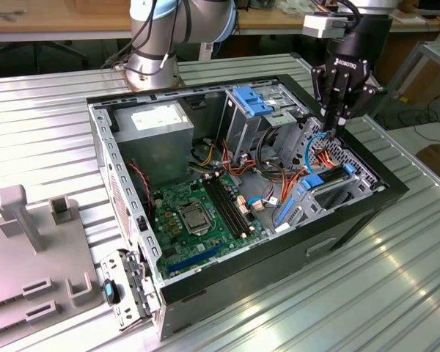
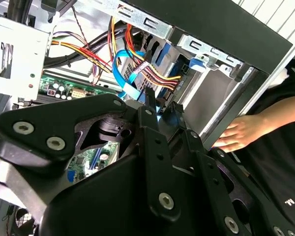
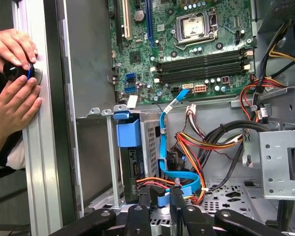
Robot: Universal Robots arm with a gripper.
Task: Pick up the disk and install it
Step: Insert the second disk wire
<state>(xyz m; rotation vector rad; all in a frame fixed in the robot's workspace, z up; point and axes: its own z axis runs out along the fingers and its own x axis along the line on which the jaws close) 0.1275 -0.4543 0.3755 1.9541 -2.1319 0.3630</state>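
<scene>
The disk (image 1: 328, 182) sits edge-on in the drive cage at the case's front end, at the exterior view's right, with its blue frame (image 1: 309, 192) showing. In the first wrist view the disk (image 3: 133, 169) is a dark slab under a blue frame tab (image 3: 129, 135). My gripper (image 1: 336, 126) hangs just above that cage, fingers drawn close together. In both wrist views the gripper (image 3: 160, 202) (image 2: 162, 109) is part open around the end of a blue flat data cable (image 3: 162, 147) beside the disk.
The open computer case (image 1: 132, 242) lies on a ribbed metal table, with the green circuit board (image 1: 198, 216), a grey power supply box (image 1: 158, 132) and bundles of orange and yellow wires (image 3: 196, 147). A person's hands (image 3: 14, 73) rest on a knob at the table rail beside the case.
</scene>
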